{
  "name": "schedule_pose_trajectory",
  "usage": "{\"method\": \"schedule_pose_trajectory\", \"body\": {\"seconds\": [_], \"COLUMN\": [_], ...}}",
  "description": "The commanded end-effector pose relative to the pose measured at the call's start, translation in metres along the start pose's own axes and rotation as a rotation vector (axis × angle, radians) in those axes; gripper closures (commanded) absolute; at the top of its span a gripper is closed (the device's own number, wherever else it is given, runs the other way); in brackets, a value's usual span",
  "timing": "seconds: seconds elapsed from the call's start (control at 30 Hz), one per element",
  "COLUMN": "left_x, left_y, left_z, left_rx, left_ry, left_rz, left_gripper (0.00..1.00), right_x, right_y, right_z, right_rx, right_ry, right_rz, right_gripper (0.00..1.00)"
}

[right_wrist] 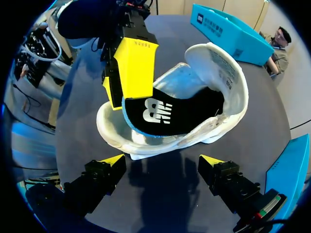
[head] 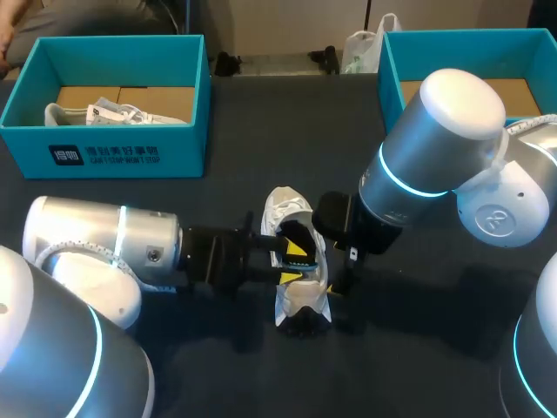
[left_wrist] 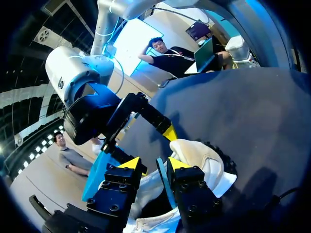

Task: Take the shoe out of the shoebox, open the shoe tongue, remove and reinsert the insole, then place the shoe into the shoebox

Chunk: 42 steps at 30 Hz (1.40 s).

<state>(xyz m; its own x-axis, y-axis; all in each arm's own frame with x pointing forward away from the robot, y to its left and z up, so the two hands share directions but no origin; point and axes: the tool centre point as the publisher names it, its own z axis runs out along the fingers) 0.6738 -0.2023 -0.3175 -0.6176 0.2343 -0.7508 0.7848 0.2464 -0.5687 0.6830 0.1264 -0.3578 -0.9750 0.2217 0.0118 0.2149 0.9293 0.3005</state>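
Left claw (left_wrist: 154, 164) pinches insole (right_wrist: 175, 116) — right claw (right_wrist: 162, 160) spread.

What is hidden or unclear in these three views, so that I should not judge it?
Head view: the right arm hides most of the inside of the right shoebox.
Head view: the left gripper covers the middle of the shoe.
Right wrist view: the far end of the insole is hidden behind the shoe's white wall.
Left wrist view: the left gripper blocks most of the shoe's opening.
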Motion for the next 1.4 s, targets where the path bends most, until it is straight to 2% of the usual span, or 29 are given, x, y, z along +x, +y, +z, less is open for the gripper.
{"method": "schedule_pose_trajectory", "body": {"seconds": [0.03, 0.1, 0.3, 0.57, 0.77, 0.97, 1.2, 1.4], "left_x": [-0.004, -0.001, 0.002, 0.0, -0.003, -0.007, -0.013, -0.021], "left_y": [-0.001, 0.002, 0.0, 0.0, 0.001, -0.004, -0.001, -0.003], "left_z": [-0.01, -0.011, -0.024, -0.044, -0.06, -0.08, -0.102, -0.126], "left_rx": [-0.025, -0.027, -0.035, -0.035, -0.048, -0.024, 0.001, 0.012], "left_ry": [0.056, 0.077, 0.119, 0.226, 0.313, 0.45, 0.583, 0.658], "left_rz": [-0.004, -0.009, 0.009, 0.011, 0.048, 0.083, 0.145, 0.197], "left_gripper": [0.61, 0.58, 0.61, 0.59, 0.58, 0.57, 0.59, 0.6], "right_x": [0.002, -0.001, -0.009, -0.014, -0.02, -0.02, -0.02, -0.02], "right_y": [0.0, -0.007, -0.032, -0.065, -0.086, -0.086, -0.086, -0.086], "right_z": [0.001, -0.005, -0.031, -0.055, -0.069, -0.069, -0.069, -0.069], "right_rx": [0.001, 0.004, 0.025, 0.013, 0.058, 0.058, 0.058, 0.058], "right_ry": [-0.005, -0.009, -0.011, -0.013, 0.014, 0.014, 0.014, 0.014], "right_rz": [0.001, 0.003, 0.002, 0.014, -0.015, -0.015, -0.015, -0.015], "right_gripper": [0.0, 0.0, 0.0, 0.0, 0.0, 0.0, 0.0, 0.0]}}
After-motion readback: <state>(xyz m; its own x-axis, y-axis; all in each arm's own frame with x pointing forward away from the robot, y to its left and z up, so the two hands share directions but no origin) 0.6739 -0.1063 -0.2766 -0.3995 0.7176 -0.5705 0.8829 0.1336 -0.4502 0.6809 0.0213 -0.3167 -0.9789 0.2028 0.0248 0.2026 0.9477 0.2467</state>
